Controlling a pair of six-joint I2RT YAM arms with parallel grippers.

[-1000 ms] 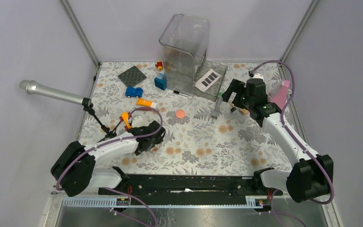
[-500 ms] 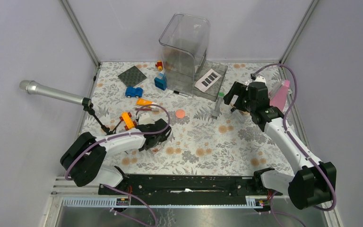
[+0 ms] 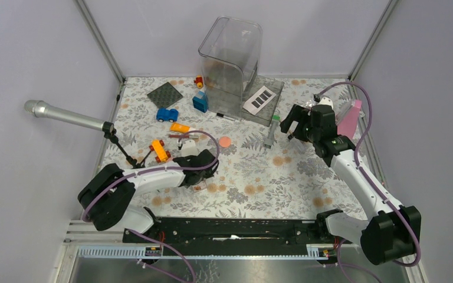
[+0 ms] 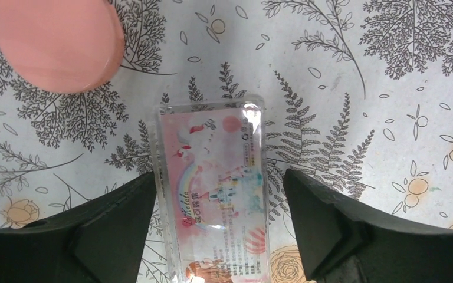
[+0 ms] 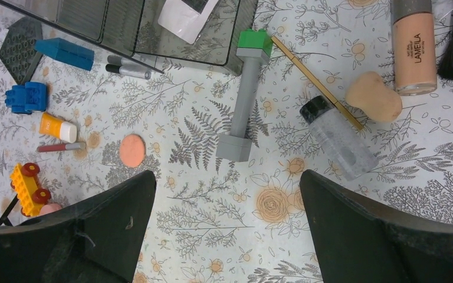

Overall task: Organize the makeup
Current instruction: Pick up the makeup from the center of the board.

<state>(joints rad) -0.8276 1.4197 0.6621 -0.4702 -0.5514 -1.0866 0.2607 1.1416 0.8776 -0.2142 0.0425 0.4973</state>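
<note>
Palette (image 4: pixel 212 153), clear case, pink rainbow print, between parted jaws of left tool (image 4: pixel 218 177), right tool (image 5: pixel 227 174) spread

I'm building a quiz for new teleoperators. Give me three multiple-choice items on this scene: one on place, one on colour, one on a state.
1. What lies between the fingers of the left gripper?
A. clear plastic case with a pink rainbow label
B. blue toy car
C. silver microphone
2. What colour is the cap on the grey tube?
A. red
B. green
C. black
3. How is the right gripper?
A. shut on the grey tube
B. shut, empty
C. open, empty
Answers: 1 A, the case lies flat between the fingers; 2 B, the square cap is green; 3 C, its fingers stand wide apart with nothing between them.
</note>
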